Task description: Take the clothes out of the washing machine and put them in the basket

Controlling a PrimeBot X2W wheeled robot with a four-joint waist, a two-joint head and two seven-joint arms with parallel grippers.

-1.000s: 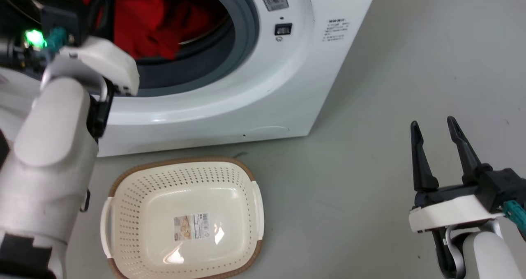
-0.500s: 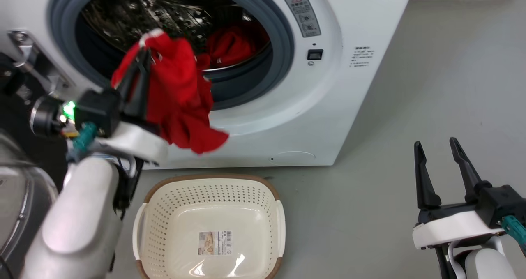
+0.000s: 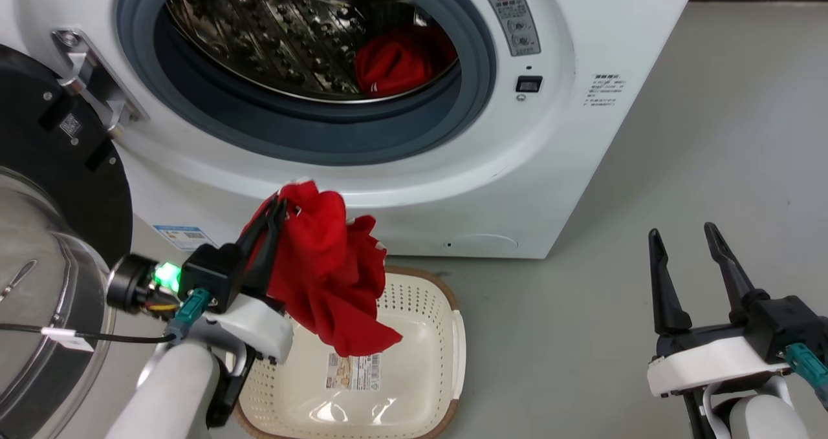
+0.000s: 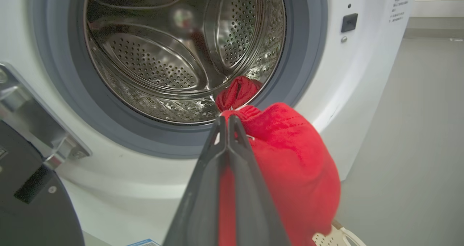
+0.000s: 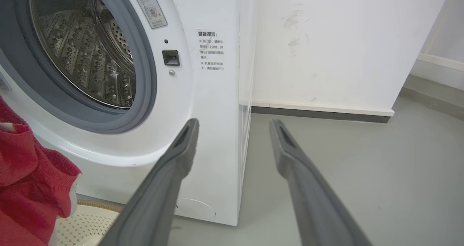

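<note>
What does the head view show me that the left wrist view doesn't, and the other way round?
Head view: the floor of the oval cream-white perforated plastic basket with its barcode sticker, and the right end effector, open, above the grey floor. Left wrist view: the rear wall of the perforated steel drum, and the dark fingers of the left end effector meeting at their tips. Both: the bright red garment it holds, a second red garment lying in the drum, and the grey rubber-ringed porthole of the large white front-loading washing machine.
</note>
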